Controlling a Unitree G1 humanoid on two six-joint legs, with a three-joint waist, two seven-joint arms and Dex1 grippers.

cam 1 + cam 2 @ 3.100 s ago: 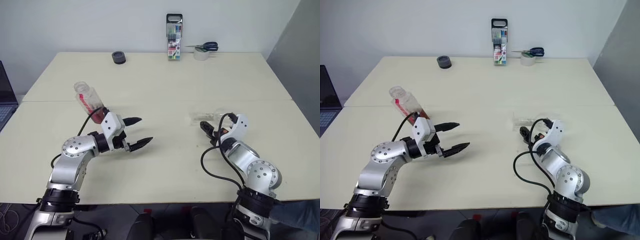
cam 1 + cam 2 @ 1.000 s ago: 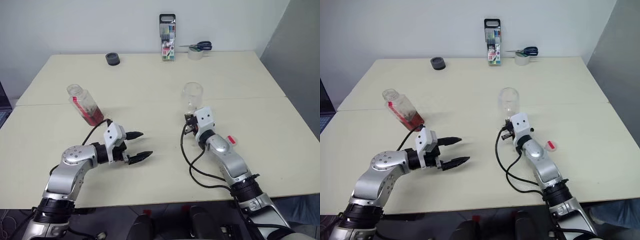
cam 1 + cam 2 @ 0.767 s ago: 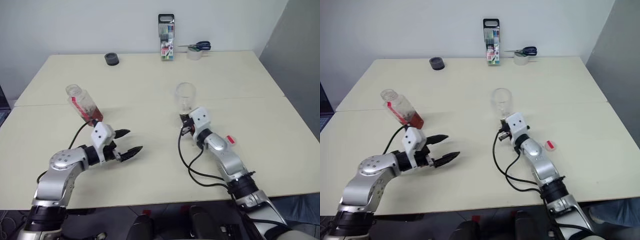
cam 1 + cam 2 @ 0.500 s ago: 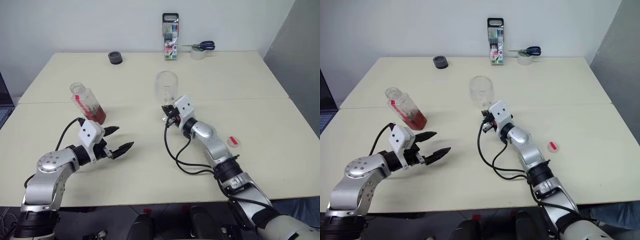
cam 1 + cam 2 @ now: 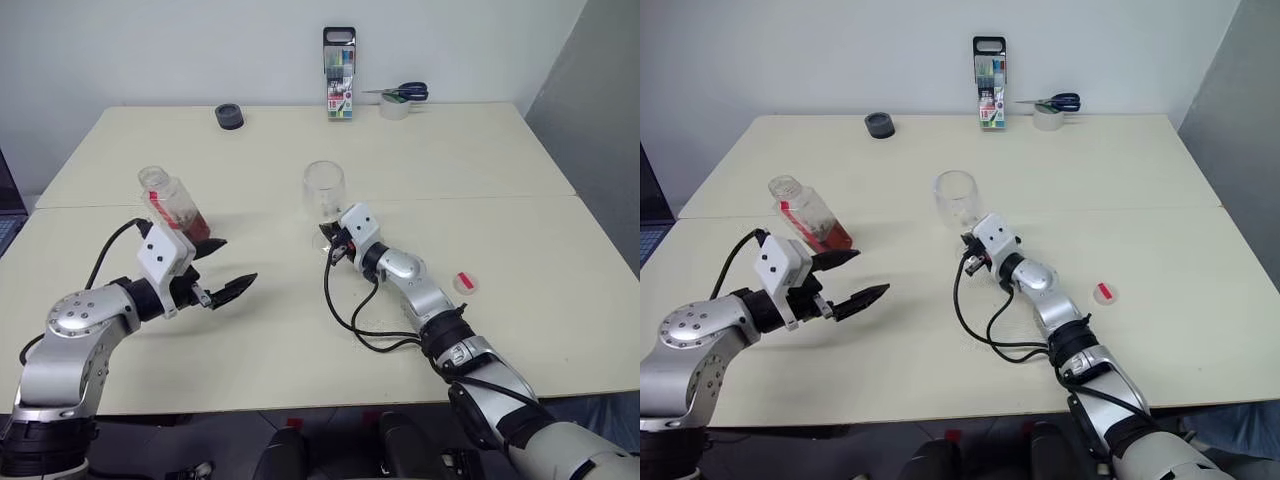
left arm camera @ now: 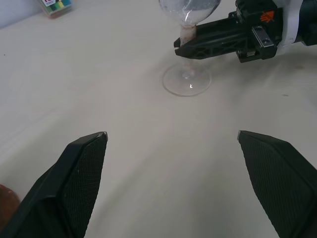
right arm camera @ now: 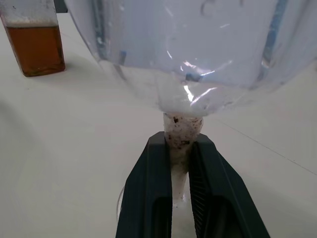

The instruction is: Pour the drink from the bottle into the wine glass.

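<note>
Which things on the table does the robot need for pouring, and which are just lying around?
Needed: bottle holding the drink, wine glass.

Lying around: bottle cap, marker set, scissors, tape roll, dark round thing.

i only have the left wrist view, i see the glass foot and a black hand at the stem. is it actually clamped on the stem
Observer: Yes. In the right wrist view the right hand is shut on the stem of the wine glass, just under the bowl.
Operator: where's the bottle, i barely see it
Observer: The bottle stands on the table, just behind the open left hand.
Operator: cap on?
Observer: No. Its mouth is open, and a small red-and-white cap lies flat on the table to the right of the right arm.
Operator: any drink in the glass yet
Observer: No, the bowl is empty; the drink is in the bottle.
</note>
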